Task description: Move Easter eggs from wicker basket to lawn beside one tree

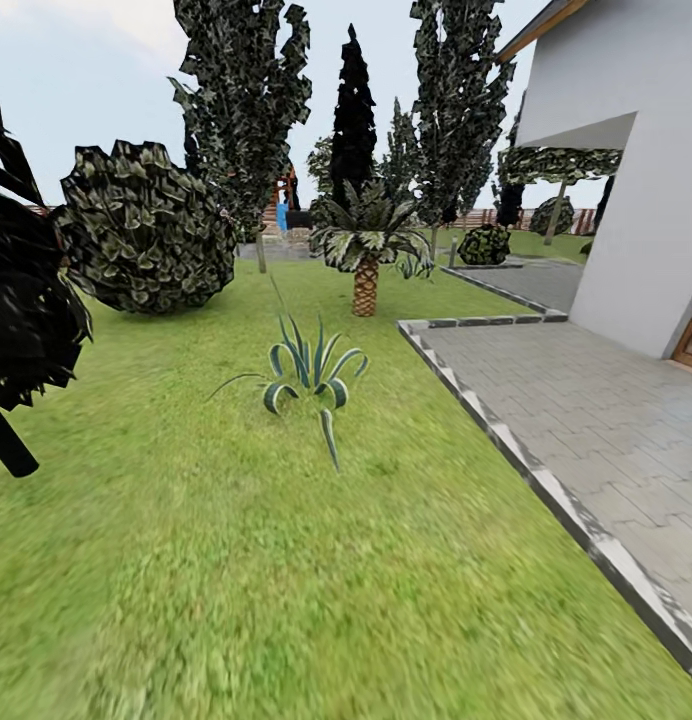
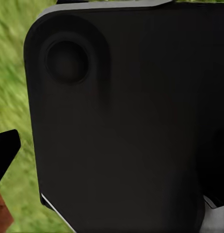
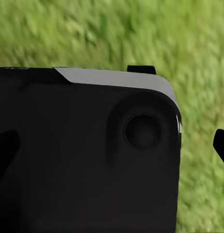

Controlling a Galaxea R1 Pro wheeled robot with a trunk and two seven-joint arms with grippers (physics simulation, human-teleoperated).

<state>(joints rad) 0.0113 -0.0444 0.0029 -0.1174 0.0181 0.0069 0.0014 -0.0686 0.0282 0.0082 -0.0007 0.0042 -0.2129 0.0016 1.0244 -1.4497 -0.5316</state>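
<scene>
From where I stand the robot looks to be crossing the lawn [image 1: 286, 560], with a spiky striped plant [image 1: 308, 385], a short palm [image 1: 366, 250] and a paved path [image 1: 586, 420] ahead, and no basket or eggs in the head view. I'd judge the job barely begun: something reddish-brown, likely the basket, by my left gripper, every egg left to move. Dark robot casing [image 2: 126, 121] blocks both wrist cameras, so I cannot tell whether either gripper is open or closed.
</scene>
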